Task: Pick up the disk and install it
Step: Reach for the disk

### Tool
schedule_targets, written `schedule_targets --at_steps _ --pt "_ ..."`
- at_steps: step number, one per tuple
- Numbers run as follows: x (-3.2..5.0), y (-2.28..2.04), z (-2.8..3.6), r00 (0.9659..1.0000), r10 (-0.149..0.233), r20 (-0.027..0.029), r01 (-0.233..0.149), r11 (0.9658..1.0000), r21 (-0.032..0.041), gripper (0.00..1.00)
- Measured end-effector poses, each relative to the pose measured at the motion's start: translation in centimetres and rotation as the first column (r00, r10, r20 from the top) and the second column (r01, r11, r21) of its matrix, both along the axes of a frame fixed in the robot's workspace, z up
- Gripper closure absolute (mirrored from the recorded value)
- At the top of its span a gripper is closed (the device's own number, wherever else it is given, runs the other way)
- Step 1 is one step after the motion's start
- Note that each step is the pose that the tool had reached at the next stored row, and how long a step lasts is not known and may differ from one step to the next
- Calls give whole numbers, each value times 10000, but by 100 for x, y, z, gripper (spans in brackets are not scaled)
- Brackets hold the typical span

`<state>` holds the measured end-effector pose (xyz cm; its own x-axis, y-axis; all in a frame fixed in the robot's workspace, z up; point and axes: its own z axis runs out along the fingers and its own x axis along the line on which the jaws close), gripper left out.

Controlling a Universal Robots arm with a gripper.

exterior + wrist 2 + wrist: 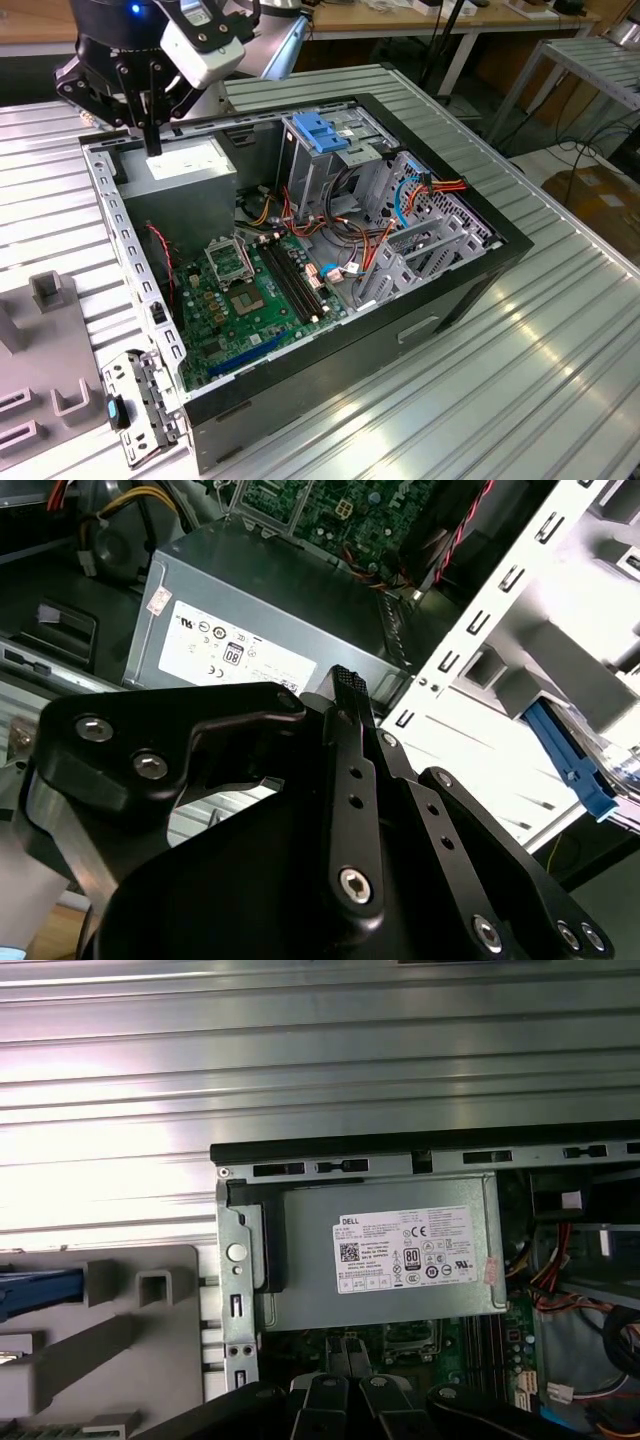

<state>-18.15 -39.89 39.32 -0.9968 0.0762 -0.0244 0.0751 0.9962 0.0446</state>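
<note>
The disk shows in part in both wrist views: a bright blue carrier rail (40,1291) lies in a grey fixture beside the computer case, and its blue handle end (566,763) sits next to a strip of shiny metal. My gripper (151,138) hangs over the back corner of the open case, above the grey power supply (186,166). Its black fingers (343,680) are pressed together with nothing between them. The fingertips (348,1348) are well apart from the disk.
The open computer case (470,270) lies on a ribbed metal table (520,380). Inside it are a green motherboard (245,300), cables and a tall grey drive cage topped by a blue bracket (322,132). A grey fixture (45,340) stands at the exterior view's left.
</note>
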Motion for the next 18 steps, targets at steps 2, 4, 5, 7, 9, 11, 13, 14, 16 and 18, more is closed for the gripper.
schedule_targets --at_steps 2,4,5,7,9,11,13,14,16,18 --pt "-6 0 0 10000 1 0 -1 10000 0 89" --pt "-13 0 0 10000 0 0 0 10000 0 89" --pt "-16 0 0 10000 0 -1 0 10000 -1 89" --pt "-21 0 0 10000 0 0 0 10000 0 89" --pt "-28 0 0 10000 0 0 0 10000 0 89" --pt "-33 0 0 10000 0 0 0 10000 -1 89" --pt "-41 0 0 10000 0 0 0 10000 0 89" --pt "-43 0 0 10000 0 0 0 10000 0 89" --pt "-49 0 0 10000 0 0 0 10000 -1 89" --pt "-54 0 0 10000 0 1 0 10000 0 89"
